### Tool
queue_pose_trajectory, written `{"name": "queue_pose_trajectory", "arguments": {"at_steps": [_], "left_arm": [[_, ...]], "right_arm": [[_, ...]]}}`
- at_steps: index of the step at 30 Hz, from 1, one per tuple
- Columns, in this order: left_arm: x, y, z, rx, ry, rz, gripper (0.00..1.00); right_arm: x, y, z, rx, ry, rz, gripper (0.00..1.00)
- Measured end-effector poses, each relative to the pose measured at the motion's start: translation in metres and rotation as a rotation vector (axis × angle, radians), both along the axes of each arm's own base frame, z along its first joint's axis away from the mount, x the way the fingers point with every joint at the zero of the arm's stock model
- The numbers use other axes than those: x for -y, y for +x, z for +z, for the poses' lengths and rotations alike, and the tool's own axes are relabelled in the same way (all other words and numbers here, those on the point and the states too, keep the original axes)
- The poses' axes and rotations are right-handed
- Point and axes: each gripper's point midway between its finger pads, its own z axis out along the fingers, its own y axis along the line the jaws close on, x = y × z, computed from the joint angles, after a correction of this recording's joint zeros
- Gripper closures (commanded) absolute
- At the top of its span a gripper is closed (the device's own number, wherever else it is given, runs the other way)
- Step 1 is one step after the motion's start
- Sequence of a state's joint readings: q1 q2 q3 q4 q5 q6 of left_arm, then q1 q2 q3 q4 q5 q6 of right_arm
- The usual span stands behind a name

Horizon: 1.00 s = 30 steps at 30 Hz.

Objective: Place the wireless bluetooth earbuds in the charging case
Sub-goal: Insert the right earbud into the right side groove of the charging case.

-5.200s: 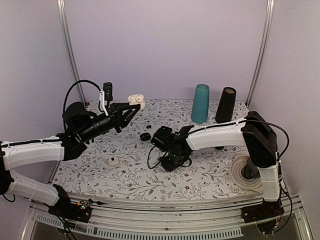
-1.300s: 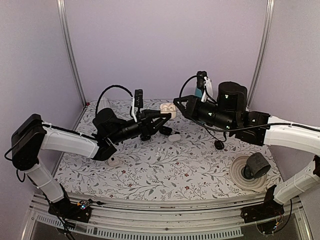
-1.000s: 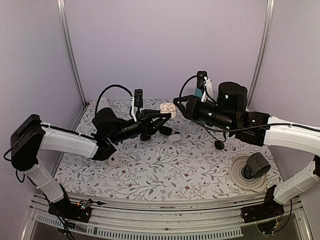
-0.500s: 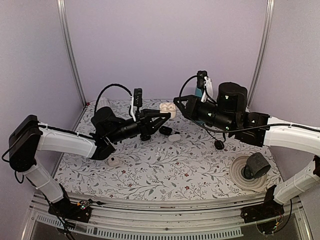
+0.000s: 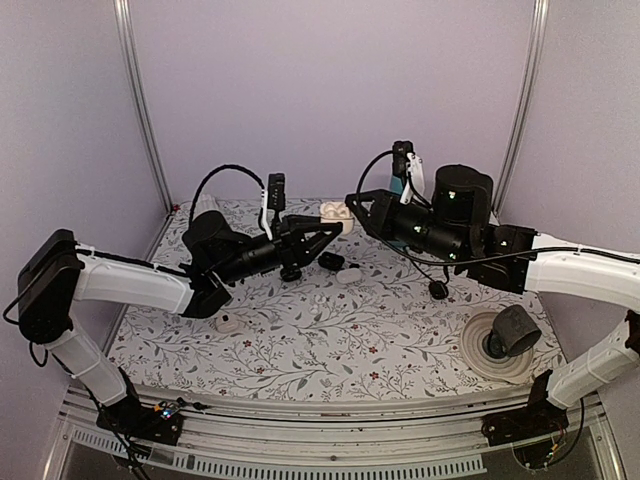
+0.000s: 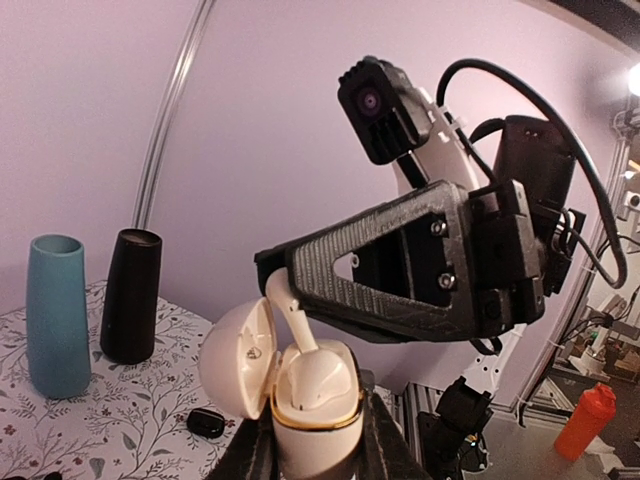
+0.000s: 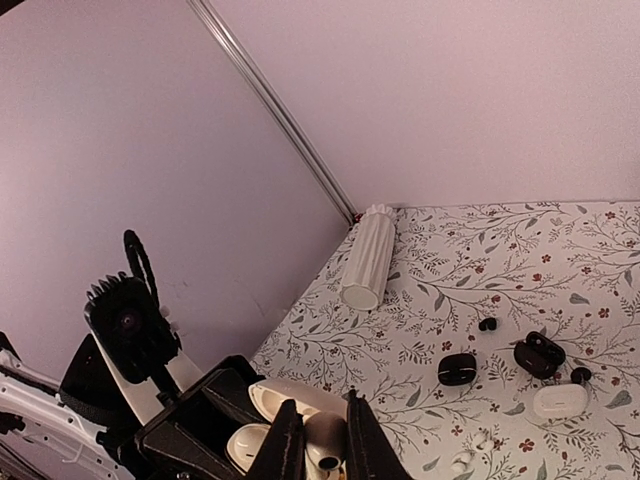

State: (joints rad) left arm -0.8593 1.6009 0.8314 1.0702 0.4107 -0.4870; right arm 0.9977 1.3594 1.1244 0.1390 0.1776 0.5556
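The charging case [image 5: 331, 211] hangs in mid-air over the back of the table with its lid flipped open, and my left gripper [image 5: 334, 224] is shut on its body. In the left wrist view the case [image 6: 315, 405] sits between my left gripper's [image 6: 316, 450] fingers, lid [image 6: 235, 358] to the left. One white earbud [image 6: 288, 312] stands stem-up over the case's opening, its lower end down in the socket. My right gripper [image 5: 351, 204] is shut on that earbud [image 7: 325, 440]; the right wrist view shows it pinched in my right gripper [image 7: 322, 447].
A white ribbed vase [image 7: 368, 258] lies at the back left. On the floral mat are a black case [image 7: 457, 368], an open black case [image 7: 538, 354], a small white case [image 5: 350, 275] and a small white piece [image 5: 228, 323]. A teal vase [image 6: 55, 315] and a black cup [image 6: 130, 310] stand behind.
My left gripper and the case have moved across toward the right gripper. My left grip is unchanged; my right gripper has closed.
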Motion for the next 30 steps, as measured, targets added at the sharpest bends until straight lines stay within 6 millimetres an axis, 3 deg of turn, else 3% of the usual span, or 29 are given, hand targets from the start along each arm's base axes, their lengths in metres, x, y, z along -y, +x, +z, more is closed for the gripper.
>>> {"name": "queue_pose_trajectory", "arguments": {"at_steps": [23, 30], "left_arm": [[-0.001, 0.016, 0.004, 0.018, 0.014, 0.102, 1.0], [0.0, 0.017, 0.002, 0.032, 0.029, 0.113, 1.0]], "right_arm": [[0.003, 0.003, -0.004, 0.006, -0.023, -0.024, 0.87], [0.001, 0.002, -0.004, 0.0, -0.03, -0.018, 0.82]]}}
